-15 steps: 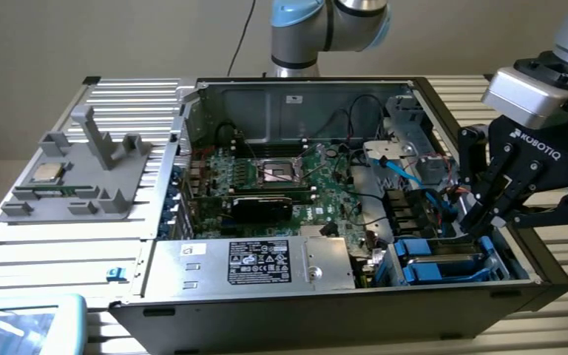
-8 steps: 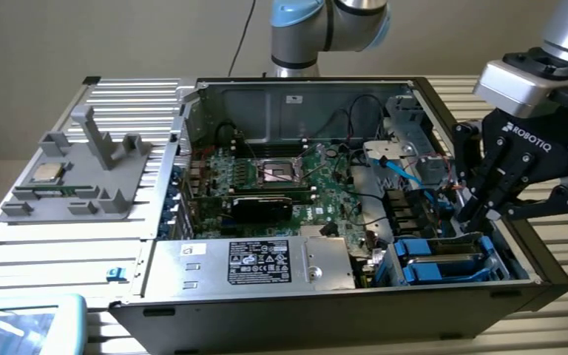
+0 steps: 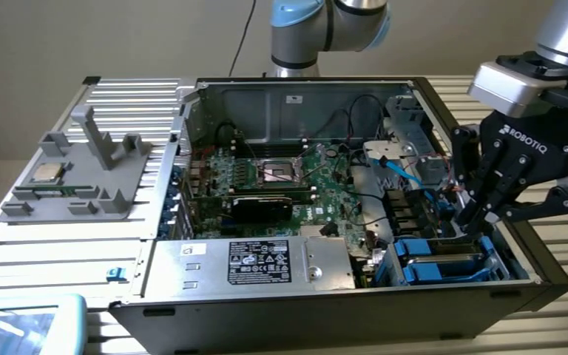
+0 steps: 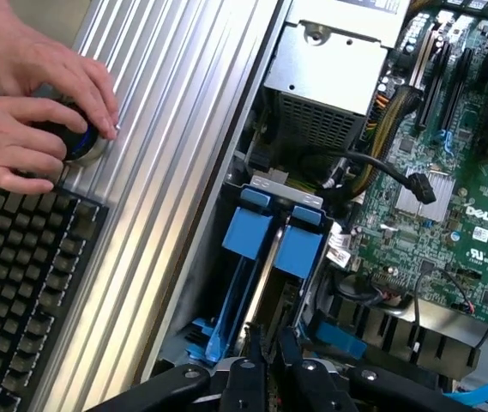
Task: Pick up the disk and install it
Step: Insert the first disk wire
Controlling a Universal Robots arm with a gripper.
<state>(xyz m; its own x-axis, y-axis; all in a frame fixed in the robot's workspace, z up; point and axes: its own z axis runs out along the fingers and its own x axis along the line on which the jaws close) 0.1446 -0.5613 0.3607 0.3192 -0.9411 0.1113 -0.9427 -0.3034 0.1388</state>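
- The gripper [image 3: 473, 220] is down in the corner of the open computer case [image 3: 313, 314], on the exterior view's right, with its fingertips above the blue drive slots [image 3: 440, 262].
- From the wrist, the gripper [image 4: 267, 365] has its fingers pinched almost together, and the thin edge of the disk [image 4: 265, 262] runs straight in between them. That looks like a grip on the disk.
- Part of the drive bay shows as a sliver of metal between two blue plastic tabs, right beside the silver power box [image 4: 325, 77].
- The green circuit board [image 4: 449, 172] lies next to the slot, with black cables looping over it.
- In the exterior view, the power box [image 3: 254, 262] with its black label sits along the near wall of the case.
- On the exterior view's left, a grey holder [image 3: 77, 174] sits on the ribbed metal table [image 3: 57, 244] with a small square chip [image 3: 47, 172] resting on it.
- Beside the case, a person's hands [image 4: 29, 112] rest on a dark round knob [image 4: 79, 144], just above a black keyboard [image 4: 21, 283].
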